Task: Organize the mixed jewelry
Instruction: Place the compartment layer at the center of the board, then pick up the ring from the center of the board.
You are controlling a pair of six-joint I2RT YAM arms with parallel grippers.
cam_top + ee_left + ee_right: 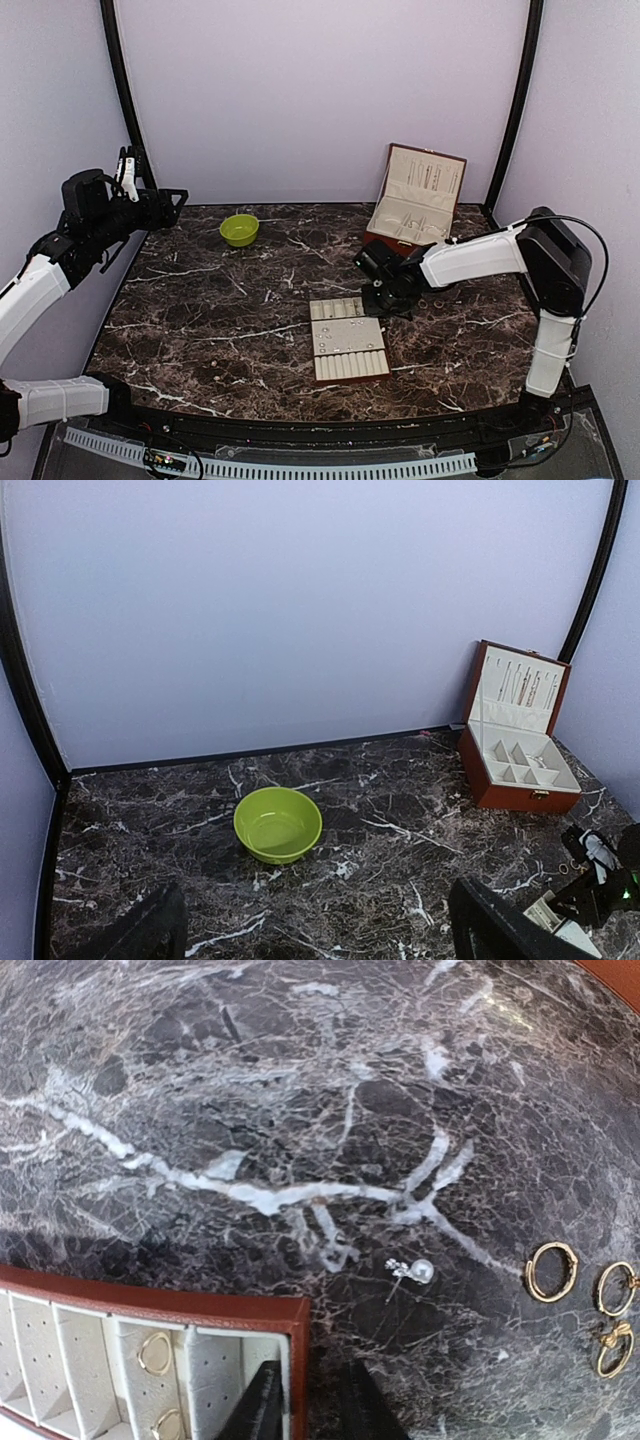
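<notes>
Of the mixed jewelry, a pearl stud (pixel 415 1271) and three gold hoops (pixel 551 1271) lie loose on the dark marble. Two more gold hoops (pixel 153 1353) rest in slots of the beige tray (pixel 300 1325) with its brown edge. My right gripper (pixel 311 1362) hangs low over the tray's corner, its fingers a little apart with the brown rim showing below the gap and nothing held. In the top view the right gripper (pixel 383 293) sits at the far right corner of the tray (pixel 350 372). My left gripper (pixel 160 203) is raised at the far left, wide open and empty.
A lime-green bowl (pixel 239 230) stands at the back, left of centre. An open brown jewelry box (pixel 415 200) with a cream lining stands at the back right, with several pieces pinned in its lid. Pale walls close in the table on three sides.
</notes>
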